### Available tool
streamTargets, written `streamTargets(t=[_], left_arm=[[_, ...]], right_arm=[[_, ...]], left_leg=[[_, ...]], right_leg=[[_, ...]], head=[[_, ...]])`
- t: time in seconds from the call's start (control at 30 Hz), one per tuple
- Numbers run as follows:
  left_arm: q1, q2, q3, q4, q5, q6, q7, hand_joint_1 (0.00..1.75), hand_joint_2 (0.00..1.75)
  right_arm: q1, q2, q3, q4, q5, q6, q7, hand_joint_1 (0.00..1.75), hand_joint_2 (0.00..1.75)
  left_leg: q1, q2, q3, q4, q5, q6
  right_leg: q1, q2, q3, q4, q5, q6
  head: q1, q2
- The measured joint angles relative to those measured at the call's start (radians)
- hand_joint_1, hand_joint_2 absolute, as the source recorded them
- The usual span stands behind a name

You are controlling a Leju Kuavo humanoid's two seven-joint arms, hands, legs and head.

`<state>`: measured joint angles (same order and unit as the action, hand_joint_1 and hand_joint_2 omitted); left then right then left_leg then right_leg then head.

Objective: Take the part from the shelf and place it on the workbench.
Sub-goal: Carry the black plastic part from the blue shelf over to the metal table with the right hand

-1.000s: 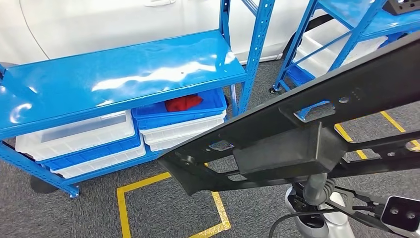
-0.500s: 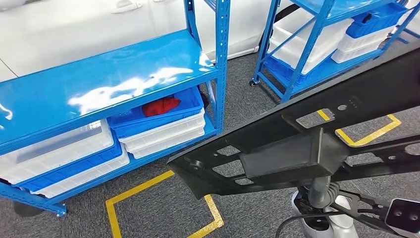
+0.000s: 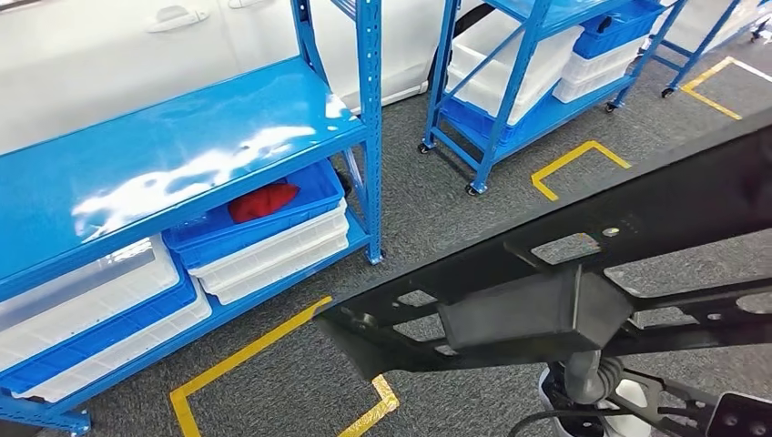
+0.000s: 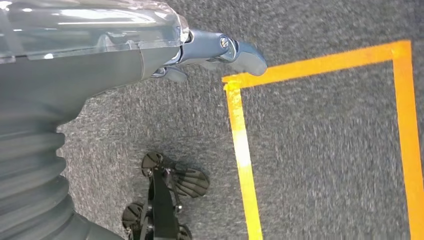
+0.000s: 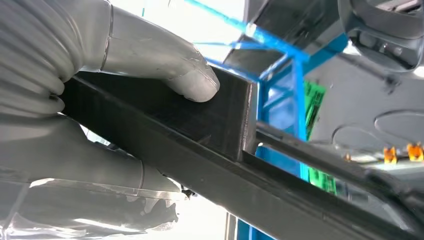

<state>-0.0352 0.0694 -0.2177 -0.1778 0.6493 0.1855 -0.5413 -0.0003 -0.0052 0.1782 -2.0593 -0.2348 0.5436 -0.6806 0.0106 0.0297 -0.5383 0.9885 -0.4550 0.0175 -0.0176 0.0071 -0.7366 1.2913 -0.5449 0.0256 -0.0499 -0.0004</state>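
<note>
Head view shows the long black slotted part (image 3: 583,264) with a boxy block, gripped by the right robot hand (image 5: 100,90).

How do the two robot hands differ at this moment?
The right robot hand grips the black part, its thumb pressed on the part's block; the left robot hand holds nothing. The right one is raised beside blue shelving; the left one hangs over grey carpet. Both have grey ribbed covers.

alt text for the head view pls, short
A long black part with cut-out slots spans the lower right of the frame, carried above grey carpet marked with yellow tape. Behind it to the left stands a blue shelf holding blue and white bins, one bin with something red in it.
</note>
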Motion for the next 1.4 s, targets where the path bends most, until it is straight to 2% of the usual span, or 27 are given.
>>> streamTargets(t=[0.03, 0.1, 0.17, 0.2, 0.27, 0.33, 0.4, 0.43, 0.47, 0.5, 0.53, 0.57, 0.63, 0.7, 0.77, 0.8, 0.87, 0.93, 0.97, 1.0, 1.03, 1.07, 1.13, 1.2, 1.27, 1.33, 1.4], left_arm=[[0.0, 0.0, 0.0, 0.0, 0.0, -0.003, -0.002, 0.0, 1.75], [-0.002, 0.002, -0.001, 0.0, 0.0, -0.012, -0.006, 0.0, 1.75], [-0.004, 0.007, -0.005, 0.0, 0.0, -0.019, -0.005, 0.0, 1.75], [-0.005, 0.01, -0.009, 0.0, 0.0, -0.02, -0.004, 0.0, 1.75], [-0.009, 0.015, -0.018, 0.0, 0.0, -0.021, 0.0, 0.0, 1.75], [-0.012, 0.021, -0.025, 0.0, 0.0, -0.021, 0.003, 0.0, 1.75], [-0.012, 0.029, -0.027, 0.0, -0.001, -0.019, 0.002, 0.0, 1.75], [-0.012, 0.034, -0.027, 0.0, -0.001, -0.018, 0.001, 0.0, 1.75], [-0.011, 0.038, -0.027, 0.0, -0.001, -0.016, 0.001, 0.0, 1.75], [-0.01, 0.041, -0.027, 0.0, 0.0, -0.014, 0.002, 0.0, 1.75], [-0.01, 0.044, -0.027, 0.0, 0.0, -0.013, 0.003, 0.0, 1.75], [-0.01, 0.046, -0.027, 0.0, 0.0, -0.013, 0.004, 0.0, 1.75], [-0.01, 0.05, -0.027, 0.0, -0.001, -0.013, 0.01, 0.0, 1.75], [-0.011, 0.053, -0.026, 0.0, -0.002, -0.01, 0.021, 0.0, 1.75], [-0.011, 0.053, -0.026, 0.0, -0.001, -0.007, 0.032, 0.0, 1.75], [-0.011, 0.052, -0.026, 0.0, -0.001, -0.005, 0.035, 0.0, 1.75], [-0.01, 0.048, -0.026, 0.0, 0.0, -0.005, 0.039, 0.0, 1.75], [-0.006, 0.044, -0.026, 0.0, 0.0, -0.01, 0.039, 0.0, 1.75], [-0.004, 0.042, -0.026, 0.0, 0.0, -0.013, 0.038, 0.0, 1.75], [-0.002, 0.04, -0.026, 0.0, 0.0, -0.016, 0.037, 0.0, 1.75], [-0.002, 0.038, -0.026, 0.0, 0.0, -0.019, 0.036, 0.0, 1.75], [-0.002, 0.035, -0.026, 0.0, 0.0, -0.022, 0.034, 0.0, 1.75], [-0.002, 0.029, -0.024, 0.0, 0.0, -0.028, 0.029, 0.0, 1.75], [-0.001, 0.023, -0.022, 0.0, 0.0, -0.033, 0.025, 0.0, 1.75], [-0.001, 0.018, -0.02, 0.0, 0.0, -0.035, 0.024, 0.0, 1.75], [-0.002, 0.013, -0.018, 0.0, 0.0, -0.035, 0.028, 0.0, 1.75], [-0.003, 0.01, -0.016, 0.0, -0.001, -0.031, 0.035, 0.0, 1.75]], right_arm=[[0.009, 0.003, 0.004, -0.014, 0.008, -0.02, 0.0, 1.75, 1.75], [0.016, 0.005, 0.021, -0.042, 0.014, -0.069, 0.0, 1.75, 1.75], [0.017, 0.005, 0.042, -0.065, 0.019, -0.117, 0.0, 1.75, 1.75], [0.017, 0.004, 0.05, -0.072, 0.023, -0.134, 0.0, 1.75, 1.75], [0.018, 0.003, 0.064, -0.087, 0.038, -0.159, 0.0, 1.75, 1.75], [0.018, 0.003, 0.083, -0.103, 0.055, -0.172, 0.0, 1.75, 1.75], [0.015, 0.002, 0.106, -0.113, 0.064, -0.179, 0.0, 1.75, 1.75], [0.012, 0.002, 0.118, -0.114, 0.066, -0.182, 0.0, 1.75, 1.75], [0.005, 0.0, 0.132, -0.113, 0.066, -0.187, 0.001, 1.75, 1.75], [-0.006, -0.003, 0.148, -0.111, 0.066, -0.194, 0.002, 1.75, 1.75], [-0.019, -0.006, 0.165, -0.108, 0.064, -0.202, 0.003, 1.75, 1.75], [-0.033, -0.01, 0.182, -0.105, 0.061, -0.21, 0.004, 1.75, 1.75], [-0.062, -0.016, 0.214, -0.096, 0.051, -0.228, 0.006, 1.75, 1.75], [-0.09, -0.026, 0.244, -0.085, 0.037, -0.249, 0.007, 1.75, 1.75], [-0.112, -0.04, 0.269, -0.074, 0.025, -0.269, 0.006, 1.75, 1.75], [-0.117, -0.047, 0.279, -0.07, 0.022, -0.276, 0.005, 1.75, 1.75], [-0.126, -0.061, 0.293, -0.061, 0.02, -0.29, 0.003, 1.75, 1.75], [-0.136, -0.078, 0.309, -0.05, 0.021, -0.305, 0.002, 1.75, 1.75], [-0.138, -0.087, 0.317, -0.043, 0.022, -0.311, 0.001, 1.75, 1.75], [-0.138, -0.095, 0.324, -0.037, 0.025, -0.314, 0.001, 1.75, 1.75], [-0.137, -0.102, 0.329, -0.033, 0.028, -0.314, 0.001, 1.75, 1.75], [-0.136, -0.109, 0.333, -0.03, 0.032, -0.312, 0.001, 1.75, 1.75], [-0.132, -0.12, 0.341, -0.027, 0.042, -0.298, 0.001, 1.75, 1.75], [-0.125, -0.128, 0.348, -0.025, 0.053, -0.28, 0.0, 1.75, 1.75], [-0.118, -0.132, 0.35, -0.024, 0.063, -0.265, 0.0, 1.75, 1.75], [-0.116, -0.134, 0.35, -0.022, 0.074, -0.251, 0.0, 1.75, 1.75], [-0.117, -0.134, 0.351, -0.02, 0.085, -0.242, 0.0, 1.75, 1.75]], left_leg=[[0.0, 0.009, 0.0, 0.002, -0.002, -0.002], [-0.002, 0.026, 0.001, 0.006, -0.007, -0.009], [-0.006, 0.039, 0.003, 0.011, -0.013, -0.021], [-0.008, 0.045, 0.004, 0.012, -0.015, -0.027], [-0.006, 0.054, 0.007, 0.012, -0.018, -0.039], [-0.002, 0.03, -0.005, 0.047, -0.048, -0.051], [0.001, -0.005, -0.052, 0.158, -0.114, -0.057], [0.001, -0.013, -0.084, 0.227, -0.144, -0.058], [0.001, -0.017, -0.107, 0.278, -0.158, -0.058], [0.001, -0.019, -0.116, 0.295, -0.153, -0.057], [0.001, -0.021, -0.107, 0.272, -0.128, -0.055], [0.001, -0.026, -0.081, 0.214, -0.091, -0.051], [0.001, -0.062, -0.023, 0.078, -0.032, -0.041], [-0.002, -0.087, 0.0, 0.017, -0.017, -0.034], [-0.004, -0.076, 0.001, 0.011, -0.013, -0.025], [-0.002, -0.066, 0.002, 0.006, -0.008, -0.019], [0.003, -0.047, 0.005, -0.005, 0.001, -0.009], [0.001, -0.029, 0.003, -0.008, 0.004, -0.005], [0.0, -0.018, 0.002, -0.007, 0.003, -0.004], [-0.001, -0.008, 0.001, -0.006, 0.003, -0.004], [-0.001, 0.002, 0.001, -0.004, 0.001, -0.004], [-0.001, 0.011, 0.001, -0.002, -0.001, -0.005], [-0.004, 0.027, 0.003, 0.003, -0.008, -0.011], [-0.009, 0.04, 0.005, 0.008, -0.014, -0.02], [-0.01, 0.055, 0.008, 0.007, -0.017, -0.03], [-0.006, 0.042, 0.005, 0.025, -0.036, -0.042], [-0.002, 0.004, -0.035, 0.118, -0.094, -0.05]], right_leg=[[-0.001, -0.004, 0.02, -0.034, 0.023, 0.0], [0.001, -0.032, 0.096, -0.168, 0.076, -0.006], [0.008, -0.054, 0.141, -0.254, 0.096, -0.021], [0.012, -0.053, 0.142, -0.262, 0.094, -0.029], [0.011, -0.035, 0.14, -0.266, 0.099, -0.041], [0.007, -0.02, 0.141, -0.273, 0.105, -0.054], [0.007, -0.006, 0.14, -0.275, 0.108, -0.062], [0.008, 0.002, 0.139, -0.274, 0.109, -0.064], [0.009, 0.013, 0.137, -0.273, 0.109, -0.065], [0.01, 0.024, 0.136, -0.271, 0.11, -0.065], [0.011, 0.036, 0.136, -0.269, 0.11, -0.065], [0.011, 0.046, 0.137, -0.268, 0.11, -0.065], [0.012, 0.064, 0.135, -0.265, 0.112, -0.06], [0.01, 0.079, 0.129, -0.265, 0.117, -0.049], [0.008, 0.094, 0.124, -0.268, 0.123, -0.034], [0.008, 0.091, 0.122, -0.267, 0.122, -0.029], [0.01, 0.056, 0.099, -0.22, 0.09, -0.021], [0.01, 0.015, 0.043, -0.099, 0.024, -0.015], [0.009, 0.008, 0.017, -0.041, 0.001, -0.013], [0.009, 0.003, 0.003, -0.01, -0.004, -0.012], [0.008, 0.001, 0.009, -0.017, 0.009, -0.013], [0.008, -0.005, 0.035, -0.063, 0.036, -0.014], [0.013, -0.038, 0.107, -0.194, 0.086, -0.023], [0.02, -0.059, 0.141, -0.264, 0.099, -0.035], [0.023, -0.044, 0.139, -0.27, 0.099, -0.046], [0.019, -0.027, 0.141, -0.276, 0.103, -0.056], [0.015, -0.012, 0.143, -0.281, 0.107, -0.065]], head=[[0.0, 0.0], [0.0, 0.0], [0.0, 0.0], [0.0, 0.0], [0.0, 0.0], [0.0, 0.0], [0.0, 0.0], [0.0, 0.0], [0.0, 0.0], [0.0, 0.0], [0.0, 0.0], [0.0, 0.0], [0.0, 0.0], [0.0, 0.0], [0.0, 0.0], [0.0, 0.0], [0.0, 0.0], [0.0, 0.0], [0.0, 0.0], [0.0, 0.0], [0.0, 0.0], [0.0, 0.0], [0.0, 0.0], [0.0, 0.0], [0.0, 0.0], [0.0, 0.0], [0.0, 0.0]])
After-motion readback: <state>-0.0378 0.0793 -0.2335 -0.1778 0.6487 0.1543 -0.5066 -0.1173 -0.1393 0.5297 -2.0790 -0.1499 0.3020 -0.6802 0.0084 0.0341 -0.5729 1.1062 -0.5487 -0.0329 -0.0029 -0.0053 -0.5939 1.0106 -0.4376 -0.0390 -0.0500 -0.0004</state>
